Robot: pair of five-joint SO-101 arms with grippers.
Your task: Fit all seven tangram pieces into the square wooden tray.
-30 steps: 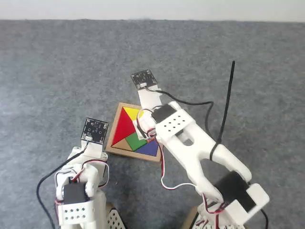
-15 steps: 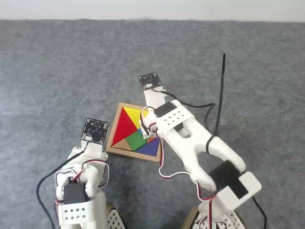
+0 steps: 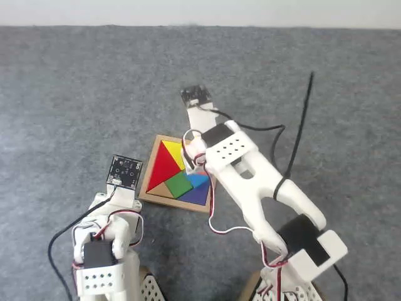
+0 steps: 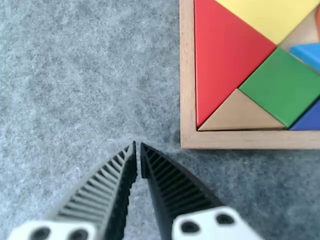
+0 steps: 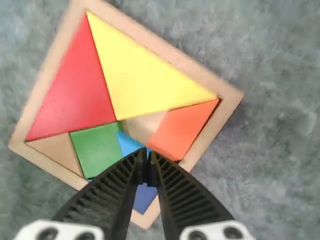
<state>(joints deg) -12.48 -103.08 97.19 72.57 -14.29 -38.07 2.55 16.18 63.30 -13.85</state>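
Observation:
The square wooden tray (image 3: 172, 201) lies mid-table, with red, yellow, green, blue and wood-coloured pieces in it. In the right wrist view my right gripper (image 5: 146, 152) is shut, its tips over the tray's middle where a light blue piece (image 5: 128, 142) meets the orange parallelogram (image 5: 178, 131). Around them lie the red triangle (image 5: 75, 95), yellow triangle (image 5: 145, 75), green square (image 5: 97, 147) and a dark blue piece (image 5: 145, 196). My left gripper (image 4: 137, 146) is shut on nothing, low over the carpet just outside a tray corner (image 4: 187, 142).
Grey carpet (image 3: 75, 94) covers the whole table around the tray. The right arm (image 3: 250, 182) reaches over the tray's right side. The left arm (image 3: 103, 251) stands at the front left.
The right arm has swung and shifted a little over the tray, and the light blue piece now shows beside it. The left arm has stayed still.

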